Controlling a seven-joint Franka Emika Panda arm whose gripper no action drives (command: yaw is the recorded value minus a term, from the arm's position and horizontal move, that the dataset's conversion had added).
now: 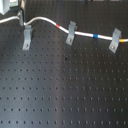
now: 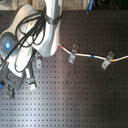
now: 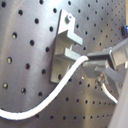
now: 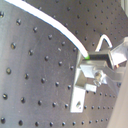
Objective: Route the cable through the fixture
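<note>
Pincer (image 3: 95, 62) apparently clamped on thin white cable (image 3: 60, 87), beside grey forked metal fixture (image 3: 65, 42); matte perforated board (image 1: 65, 95).

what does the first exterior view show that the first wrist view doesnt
Only the first exterior view shows all three grey clips, including the middle clip and the far clip, plus the cable's red band and blue band. Only the first wrist view shows the gripper close up, pinching the cable beside the fixture. Both show the cable, the fixture and the perforated board.
</note>
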